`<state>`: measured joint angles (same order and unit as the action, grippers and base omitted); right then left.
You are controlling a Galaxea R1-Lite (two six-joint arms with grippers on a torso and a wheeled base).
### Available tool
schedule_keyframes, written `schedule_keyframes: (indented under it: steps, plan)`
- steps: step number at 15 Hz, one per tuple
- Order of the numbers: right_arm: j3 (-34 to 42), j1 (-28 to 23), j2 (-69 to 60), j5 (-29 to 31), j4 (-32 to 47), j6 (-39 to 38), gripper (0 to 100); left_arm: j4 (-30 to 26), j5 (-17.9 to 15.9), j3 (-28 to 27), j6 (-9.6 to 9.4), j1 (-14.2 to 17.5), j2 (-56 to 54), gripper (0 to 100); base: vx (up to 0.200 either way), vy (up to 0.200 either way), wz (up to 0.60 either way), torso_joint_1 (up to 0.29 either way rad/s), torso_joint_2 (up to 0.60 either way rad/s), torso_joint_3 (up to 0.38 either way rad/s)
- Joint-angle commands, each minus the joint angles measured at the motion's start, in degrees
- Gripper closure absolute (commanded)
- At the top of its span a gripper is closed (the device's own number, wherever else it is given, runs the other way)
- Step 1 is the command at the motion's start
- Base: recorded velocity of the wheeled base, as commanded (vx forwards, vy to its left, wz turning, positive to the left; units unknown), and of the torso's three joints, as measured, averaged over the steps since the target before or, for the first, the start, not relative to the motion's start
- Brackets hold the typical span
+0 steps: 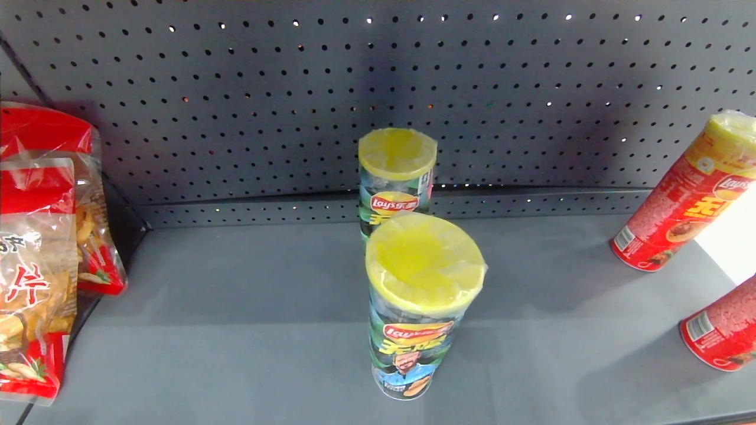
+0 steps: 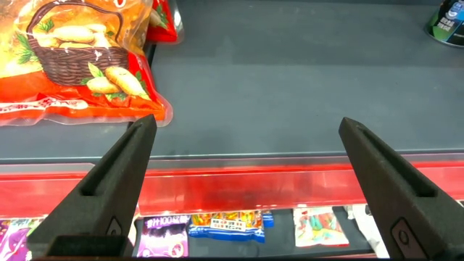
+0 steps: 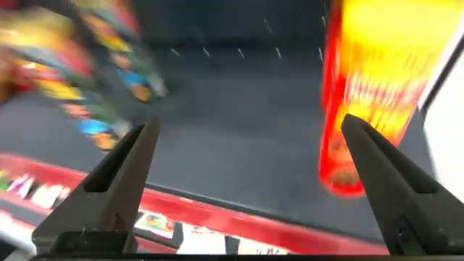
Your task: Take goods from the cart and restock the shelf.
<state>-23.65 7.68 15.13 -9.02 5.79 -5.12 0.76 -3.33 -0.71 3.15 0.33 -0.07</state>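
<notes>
Shelf open between snack bags and green cans; left claw, right claw released, seemingly near front edge.

Rear green chip can: lower body hidden behind the front green chip can; base unseen.
Far red chip can: lid clipped by the head view's right edge.
Near red chip can: only the base end in frame, the rest cut off at right.
Snack bags: cut off at left; the rear bags are partly covered by the front ones.
Dark can base: clipped at a frame corner; which can, cannot tell.
Potato snack bag: cut off by two frame edges.
Small packets: upper parts hidden by the red shelf rail; too small to identify.
Smeared red can: blurred, one end cut off.
Coloured smear: blurred; object cannot be told.
</notes>
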Motion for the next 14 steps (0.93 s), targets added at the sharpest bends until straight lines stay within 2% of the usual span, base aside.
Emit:
schedule_keyframes:
  steps: [1,3,7,9,10,11,14]
  plan:
    - [13.1,-4.25,-3.44,0.32,-2.27,1.52,0,0.04,-0.01,0.0,0.02,0.02,0.07,0,0.0,0.0,0.0,0.0,0.0,0.0]
    - [13.28,-8.03,-8.54,0.41,8.27,3.45,0,0.04,-0.01,0.0,0.02,0.02,0.07,0,0.0,0.0,0.0,0.0,0.0,0.0]
    - [15.21,-7.5,-14.69,2.78,9.06,3.71,0,0.04,-0.01,0.0,0.02,0.02,0.07,0,0.0,0.0,0.0,0.0,0.0,0.0]
    - [16.62,-7.59,-15.13,5.42,6.51,3.01,0,0.04,-0.01,0.0,0.02,0.02,0.07,0,0.0,0.0,0.0,0.0,0.0,0.0]
    - [19.69,-7.59,-15.13,8.85,0.36,2.48,0,0.04,-0.01,0.0,0.02,0.02,0.07,0,0.0,0.0,0.0,0.0,0.0,0.0]
    - [23.65,-7.59,-15.13,11.04,-10.45,1.52,0,0.04,-0.01,0.0,0.02,0.02,0.07,0,0.0,0.0,0.0,0.0,0.0,0.0]
    - [23.65,-7.59,-15.13,11.92,-10.62,0.9,0,0.04,-0.01,0.0,0.02,0.02,0.07,0,0.0,0.0,0.0,0.0,0.0,0.0]
